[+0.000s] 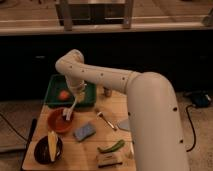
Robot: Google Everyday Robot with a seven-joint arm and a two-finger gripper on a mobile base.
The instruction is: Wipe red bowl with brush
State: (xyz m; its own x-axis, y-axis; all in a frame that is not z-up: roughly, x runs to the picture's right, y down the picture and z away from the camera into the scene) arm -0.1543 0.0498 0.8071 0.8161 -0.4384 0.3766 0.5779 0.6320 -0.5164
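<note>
The red bowl (59, 121) sits on the wooden table, left of middle, in front of the green tray. My gripper (75, 96) hangs over the tray's front edge, just above and right of the bowl. It is shut on the slim white brush (70, 107). The brush slants down to the left, and its head rests inside the bowl near the right rim.
A dark bowl with a yellow item (48, 148) stands at the front left. A blue sponge (85, 131), a metal utensil (105, 120), a green pod (111, 147) and a blocky scrub brush (109, 159) lie nearby. The green tray (55, 85) holds an orange item (64, 94).
</note>
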